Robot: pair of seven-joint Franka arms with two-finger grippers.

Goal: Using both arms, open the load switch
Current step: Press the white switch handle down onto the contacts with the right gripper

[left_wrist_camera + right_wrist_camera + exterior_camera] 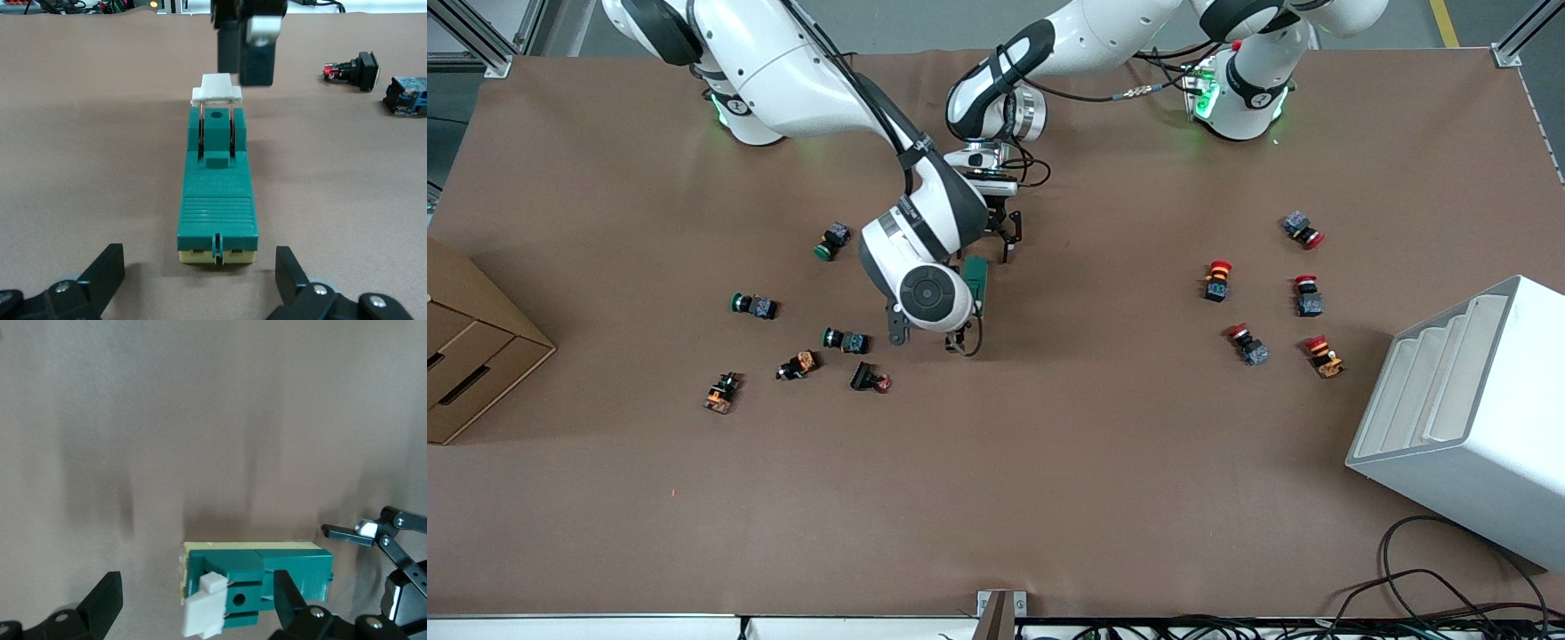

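Note:
The load switch (pixel 977 283) is a dark-green block lying flat at the table's middle, and it also shows in the left wrist view (pixel 217 193). Its white lever (pixel 217 90) is at the end nearer the front camera. My left gripper (pixel 1003 240) is open and low, its fingers (pixel 100 280) just short of the switch's cream-coloured end, which is the farther end from the front camera. They do not touch it. My right gripper (pixel 197 603) is open over the lever end. The white lever (pixel 203 620) lies between its fingers (pixel 287 600), with nothing gripped. The right wrist (pixel 925 293) hides part of the switch.
Green-capped push buttons (pixel 833 241) and other small parts (pixel 869 378) lie toward the right arm's end. Red-capped ones (pixel 1216 280) lie toward the left arm's end. A cardboard box (pixel 471 356) and a white rack (pixel 1467 418) stand at the table's ends.

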